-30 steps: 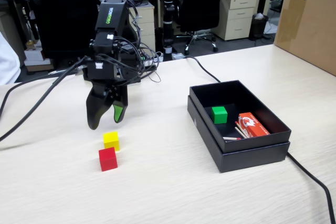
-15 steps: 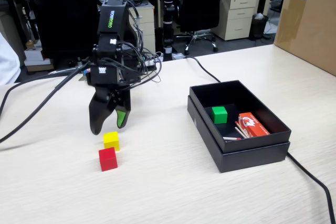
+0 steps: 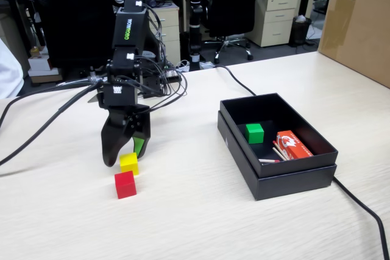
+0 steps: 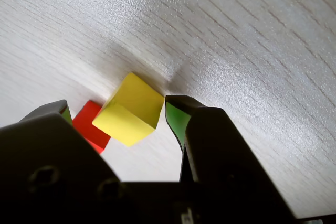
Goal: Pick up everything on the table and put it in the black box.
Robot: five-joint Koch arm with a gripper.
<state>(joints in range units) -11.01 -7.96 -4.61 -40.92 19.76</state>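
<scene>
The yellow cube (image 3: 128,163) sits on the beige table (image 3: 201,217), with the red cube (image 3: 125,184) just in front of it. My gripper (image 3: 125,155) is lowered over the yellow cube, open, with a jaw on either side. In the wrist view the yellow cube (image 4: 131,109) lies between the jaws of the gripper (image 4: 116,106). It is close against the right green pad and apart from the left jaw. The red cube (image 4: 90,125) shows behind the left jaw. The green cube (image 3: 255,133) lies inside the black box (image 3: 292,182) at the right.
A red-and-white packet (image 3: 294,145) and thin pale sticks (image 3: 271,160) also lie in the box. A big brown carton (image 3: 359,22) stands at the back right. A black cable (image 3: 359,205) runs past the box; more cables trail left of the arm.
</scene>
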